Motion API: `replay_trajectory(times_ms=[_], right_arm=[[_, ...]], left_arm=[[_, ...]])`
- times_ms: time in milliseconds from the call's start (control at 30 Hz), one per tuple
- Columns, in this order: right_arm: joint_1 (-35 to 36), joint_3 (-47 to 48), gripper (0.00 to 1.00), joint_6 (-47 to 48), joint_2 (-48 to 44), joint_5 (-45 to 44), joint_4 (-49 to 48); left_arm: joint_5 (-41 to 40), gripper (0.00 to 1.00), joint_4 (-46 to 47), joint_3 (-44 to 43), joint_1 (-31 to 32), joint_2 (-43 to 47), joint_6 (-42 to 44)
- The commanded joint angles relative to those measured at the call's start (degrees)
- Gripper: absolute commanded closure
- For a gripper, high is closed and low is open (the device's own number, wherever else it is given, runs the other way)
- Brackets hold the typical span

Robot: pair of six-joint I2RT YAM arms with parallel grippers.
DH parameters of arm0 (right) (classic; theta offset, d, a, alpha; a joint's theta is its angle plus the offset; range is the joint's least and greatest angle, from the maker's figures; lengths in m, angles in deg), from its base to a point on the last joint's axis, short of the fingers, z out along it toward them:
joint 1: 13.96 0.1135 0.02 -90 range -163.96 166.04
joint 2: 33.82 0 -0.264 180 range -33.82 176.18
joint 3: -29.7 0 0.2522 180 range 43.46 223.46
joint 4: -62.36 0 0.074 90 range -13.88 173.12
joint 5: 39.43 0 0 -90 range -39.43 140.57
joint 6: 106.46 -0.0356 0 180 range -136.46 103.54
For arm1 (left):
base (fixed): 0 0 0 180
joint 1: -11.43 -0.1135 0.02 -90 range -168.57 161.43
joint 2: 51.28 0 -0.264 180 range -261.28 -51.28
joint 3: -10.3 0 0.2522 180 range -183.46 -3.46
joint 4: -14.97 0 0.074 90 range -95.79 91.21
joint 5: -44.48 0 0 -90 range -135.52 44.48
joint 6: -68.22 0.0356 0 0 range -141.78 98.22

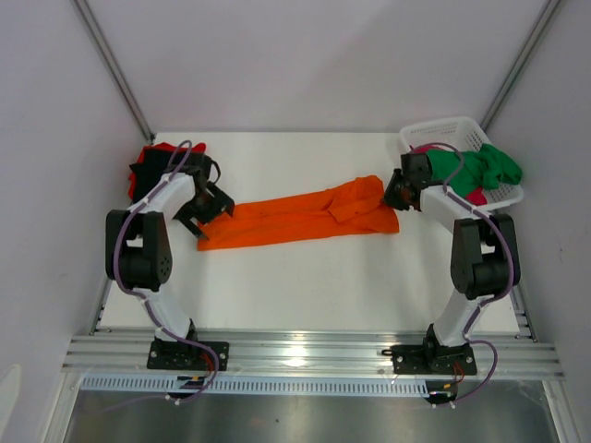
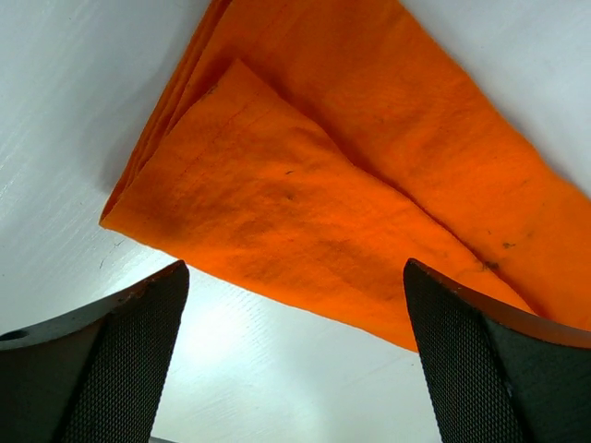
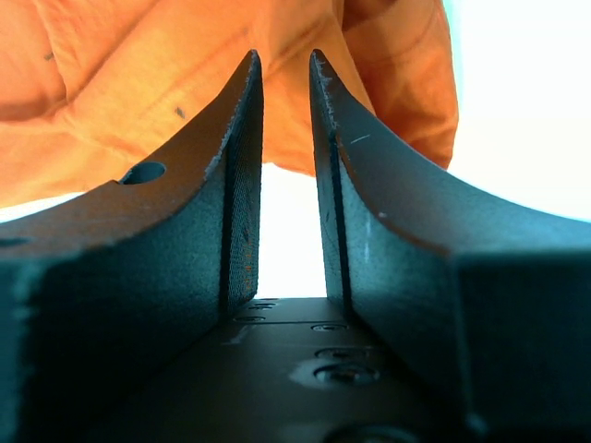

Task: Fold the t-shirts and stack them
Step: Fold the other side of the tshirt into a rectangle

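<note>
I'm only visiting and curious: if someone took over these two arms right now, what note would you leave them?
Left gripper: open wide, empty, at the left end of the orange t-shirt.
Right gripper: jaws a narrow gap apart, nothing between them, at its right end.
Orange t-shirt: across the middle of the table, folded into a long strip.
Red t-shirt and black t-shirt: heaped at the far left corner.
Green t-shirt and pink t-shirt: in the white basket, far right.
Done: orange folded lengthwise.
Left: finish folding it, fold the others, stack all.
</note>
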Motion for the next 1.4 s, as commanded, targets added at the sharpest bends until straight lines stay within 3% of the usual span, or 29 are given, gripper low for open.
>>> replay_trajectory(times_ms=[0, 200, 333, 567, 867, 1367], right_arm=[[0.78, -0.43, 0.73, -0.38, -5.33, -0.53, 0.26], [5.77, -2.88, 0.73, -2.57, -12.44, 0.0, 3.52], [10.62, -7.28, 0.73, -7.23, -14.3, 3.07, -1.04], [16.77, -8.08, 0.74, -11.72, -6.84, 5.8, -7.98], [18.36, -5.01, 0.74, -12.51, 4.24, 6.06, -11.17], [19.94, -2.29, 0.74, -11.98, 3.98, 3.07, -9.49]], left_arm=[[0.97, 0.01, 0.78, 0.29, 0.41, 3.09, 1.97], [1.76, 0.01, 0.69, 0.29, 0.41, 3.0, 2.15], [2.64, 0.01, 1.04, 0.38, 0.67, 3.09, 2.06], [3.17, 0.01, 0.78, 0.38, 1.11, 3.35, 2.15], [2.82, 0.01, -0.19, 0.12, 1.11, 4.58, 3.38], [3.0, 0.0, 0.16, 0.38, 1.11, 3.62, 4.43]])
